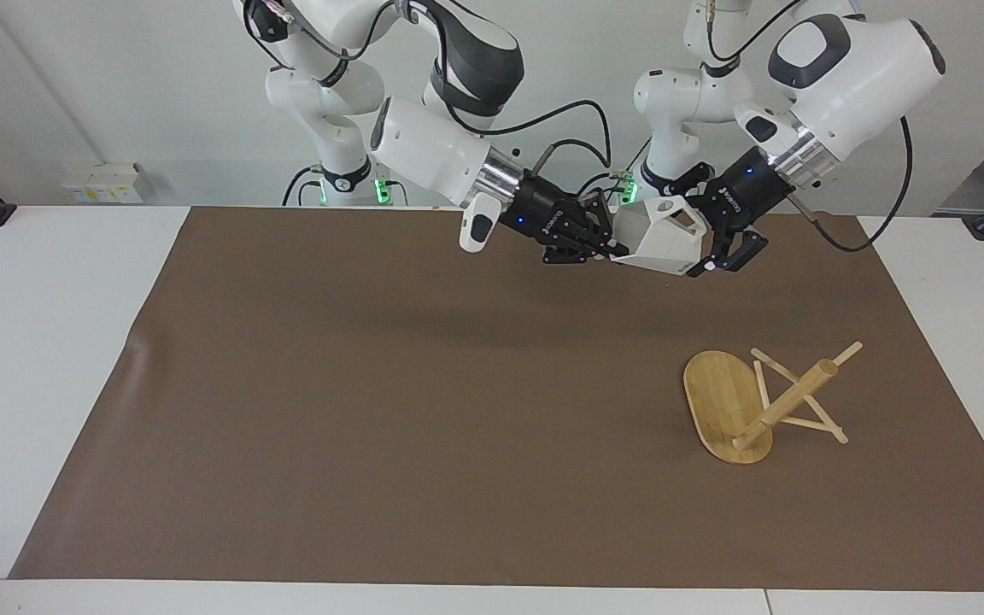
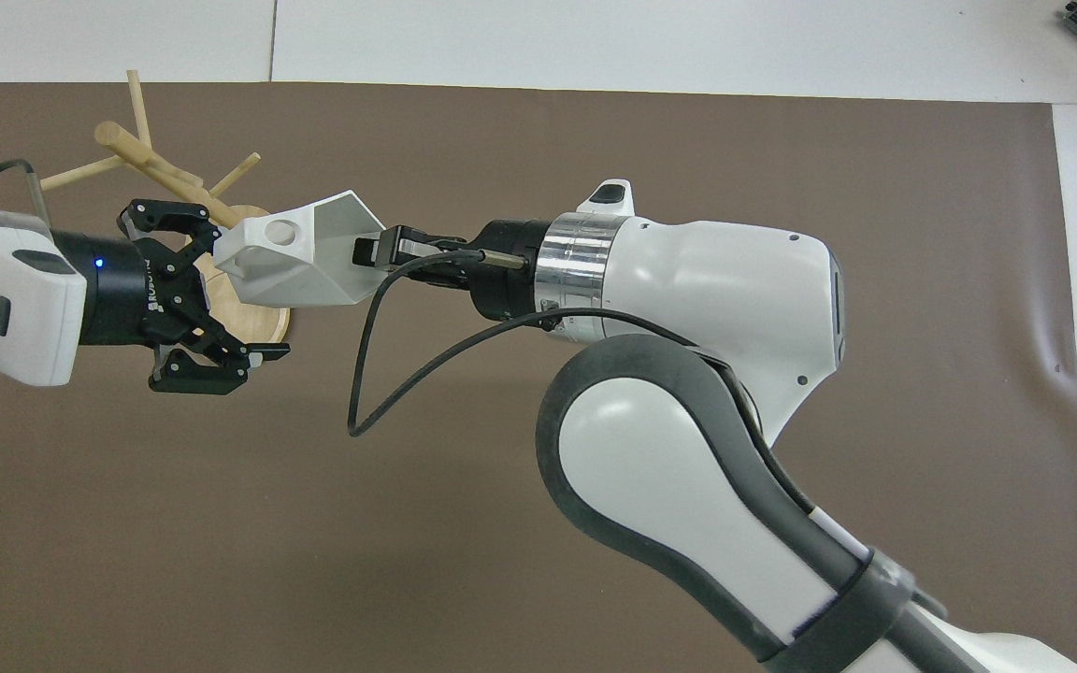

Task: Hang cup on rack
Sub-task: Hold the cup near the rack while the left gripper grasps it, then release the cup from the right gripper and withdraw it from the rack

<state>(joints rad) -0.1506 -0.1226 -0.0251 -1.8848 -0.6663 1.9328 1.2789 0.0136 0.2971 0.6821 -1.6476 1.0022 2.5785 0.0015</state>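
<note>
The white faceted cup (image 1: 663, 241) (image 2: 291, 266) hangs in the air over the brown mat, lying on its side. My right gripper (image 1: 613, 246) (image 2: 372, 250) is shut on its rim. My left gripper (image 1: 704, 232) (image 2: 235, 292) is open, with one finger on each side of the cup's handle end; I cannot tell whether they touch it. The bamboo rack (image 1: 787, 401) (image 2: 141, 154) stands upright on the mat toward the left arm's end. Its oval base (image 1: 718, 397) (image 2: 253, 327) lies flat and its post stands up.
The brown mat (image 1: 372, 410) covers most of the white table (image 1: 39, 342). A black cable (image 2: 361, 374) loops down from the right wrist. Both arms are raised above the mat, over the part of it near the robots.
</note>
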